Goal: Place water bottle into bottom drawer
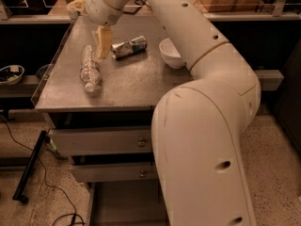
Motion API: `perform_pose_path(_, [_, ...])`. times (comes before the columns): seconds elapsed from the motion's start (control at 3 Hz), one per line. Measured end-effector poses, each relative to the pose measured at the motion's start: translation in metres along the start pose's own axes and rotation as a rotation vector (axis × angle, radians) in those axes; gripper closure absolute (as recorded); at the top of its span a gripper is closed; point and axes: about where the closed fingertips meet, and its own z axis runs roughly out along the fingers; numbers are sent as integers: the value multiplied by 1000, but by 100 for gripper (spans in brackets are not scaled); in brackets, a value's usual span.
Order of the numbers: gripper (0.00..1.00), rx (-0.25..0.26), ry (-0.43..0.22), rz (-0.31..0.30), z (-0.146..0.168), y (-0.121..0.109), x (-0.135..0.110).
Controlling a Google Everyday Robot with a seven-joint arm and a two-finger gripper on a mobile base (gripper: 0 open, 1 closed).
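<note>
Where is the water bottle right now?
In the camera view the water bottle lies on its side on the left of the table top, cap toward the front edge, with the gripper hanging between it and the crushed can.

We see a grey metal counter (136,86) in the upper left of the frame. On it the water bottle (89,69) lies on its side near the left edge. A crushed can (128,46) lies farther up, with a white bowl (170,54) right of it. The tool (102,45) hangs between bottle and can.
</note>
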Motion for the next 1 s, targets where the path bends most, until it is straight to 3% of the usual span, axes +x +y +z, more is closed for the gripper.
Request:
perform_pose_path(0.67, [0,-30,75,-51,22,6,-6])
perform_pose_path(1.0, [0,-29,95,-61,30,7,9])
